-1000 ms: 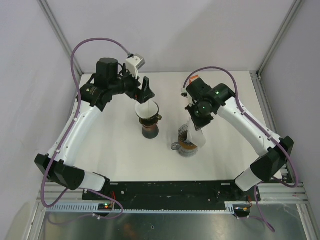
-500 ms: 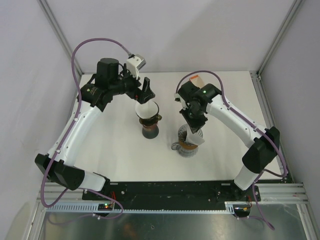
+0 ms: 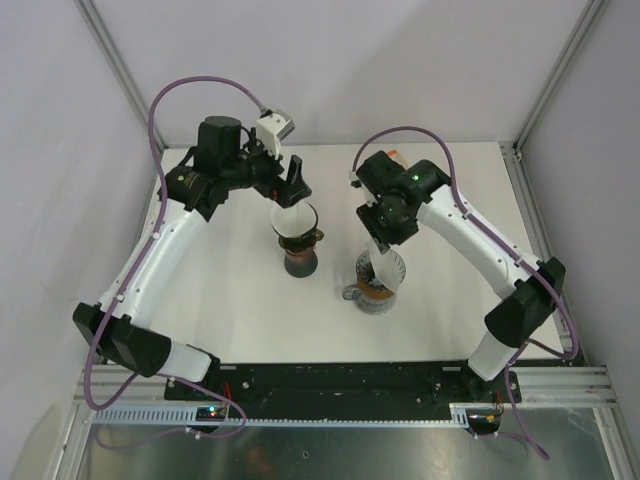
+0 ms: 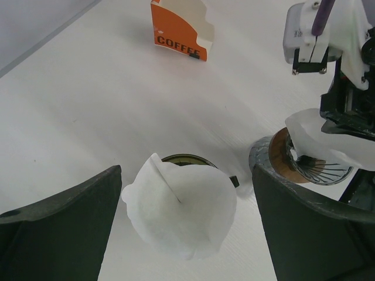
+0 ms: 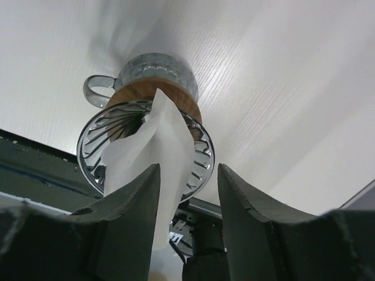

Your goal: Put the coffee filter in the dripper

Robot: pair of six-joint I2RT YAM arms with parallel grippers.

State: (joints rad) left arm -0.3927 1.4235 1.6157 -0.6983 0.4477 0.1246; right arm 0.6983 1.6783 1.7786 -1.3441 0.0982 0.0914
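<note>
white wood-grain table, ribbed glass dripper, folded white paper filter

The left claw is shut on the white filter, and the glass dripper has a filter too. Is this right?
No: the left claw is open above the white filter; the left wrist view shows it. The rest is right.

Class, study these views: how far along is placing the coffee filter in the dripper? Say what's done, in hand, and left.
Done: an opened filter sits in the dark dripper; the left gripper has its jaws wide above it. In hand: a folded filter stands in the glass dripper, between the parted jaws of the right gripper. Left: probably opening it out and seating it.
</note>
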